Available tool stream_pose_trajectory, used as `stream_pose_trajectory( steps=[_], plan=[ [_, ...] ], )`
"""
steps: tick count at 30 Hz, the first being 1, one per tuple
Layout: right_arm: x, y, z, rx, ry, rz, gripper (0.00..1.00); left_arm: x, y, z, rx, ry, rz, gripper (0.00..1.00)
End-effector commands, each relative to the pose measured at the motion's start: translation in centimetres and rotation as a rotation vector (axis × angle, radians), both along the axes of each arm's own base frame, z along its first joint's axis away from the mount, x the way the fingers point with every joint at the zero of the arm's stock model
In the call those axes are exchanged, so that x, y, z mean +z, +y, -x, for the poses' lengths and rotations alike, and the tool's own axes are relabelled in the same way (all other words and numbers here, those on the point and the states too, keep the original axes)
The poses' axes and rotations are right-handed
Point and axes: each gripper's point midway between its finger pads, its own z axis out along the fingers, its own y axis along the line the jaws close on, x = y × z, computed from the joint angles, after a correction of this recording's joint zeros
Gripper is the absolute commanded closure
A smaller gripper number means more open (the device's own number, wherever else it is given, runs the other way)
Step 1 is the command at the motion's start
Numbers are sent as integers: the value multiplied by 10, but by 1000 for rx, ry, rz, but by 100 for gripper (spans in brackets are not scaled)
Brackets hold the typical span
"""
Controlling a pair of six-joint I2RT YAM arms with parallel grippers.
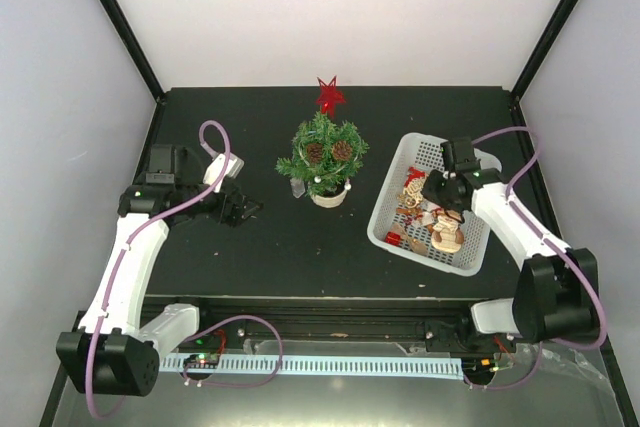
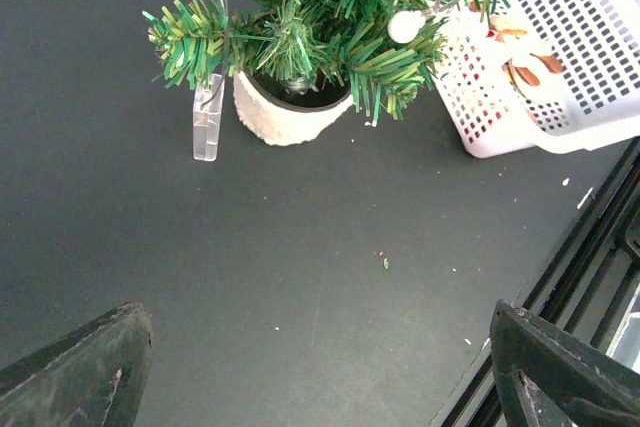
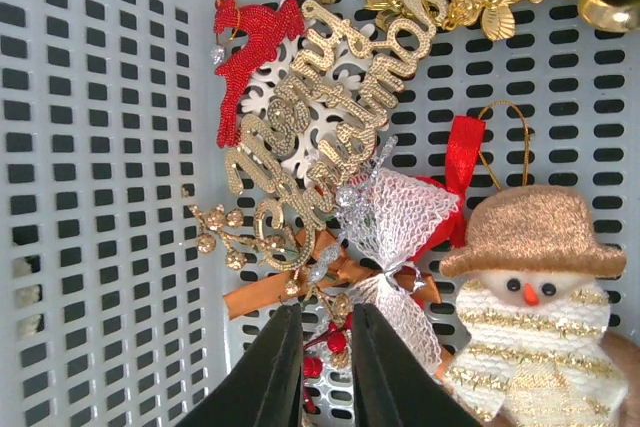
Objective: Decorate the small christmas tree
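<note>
Overhead, the small christmas tree [image 1: 322, 159] stands upright in its cream pot [image 1: 328, 196] at the middle of the dark counter [image 1: 280, 257], its long axis vertical. It carries a red star [image 1: 329, 95] at the tip and pine cones [image 1: 328, 151] among the branches.

The right fingers [image 1: 440, 199] are down inside the white basket [image 1: 388, 187]. From them the tree lies at about 10 o'clock, well apart, with the basket's wall between. In the wrist view these fingers are drawn nearly together, a thin slit left, right at a tangle of red berries [image 3: 315, 362] and a white lace bow [image 3: 390, 227]. Whether they pinch anything I cannot tell.

A snowman [image 3: 530, 287] lies at 3 o'clock of the tangle, and gold "Merry Christmas" lettering [image 3: 330, 117] at 12.

The left fingers [image 1: 245, 209] are spread wide and hold nothing. They sit nearer the tree, which lies at 2 o'clock from them. A clear plastic piece [image 2: 207, 117] hangs from a branch on that side.

Any lift likely has to clear the basket wall and the neighbouring ornaments first.
</note>
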Motion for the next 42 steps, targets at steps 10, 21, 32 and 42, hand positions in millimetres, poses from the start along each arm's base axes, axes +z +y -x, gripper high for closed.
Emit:
stream_pose_trajectory(
  steps=[10,21,32,42],
  plan=[
    [-30,15,-17,34,100,-40,63,12,-1,-1,-3,-40,14,8],
    [-52,21,-27,42,124,-56,67,10,0,-2,0,-34,11,8],
    [-61,19,-27,49,131,-39,86,10,0,-2,1,-34,10,8],
    [-60,17,-22,49,128,-35,94,13,-1,0,-2,-45,14,8]
  ],
)
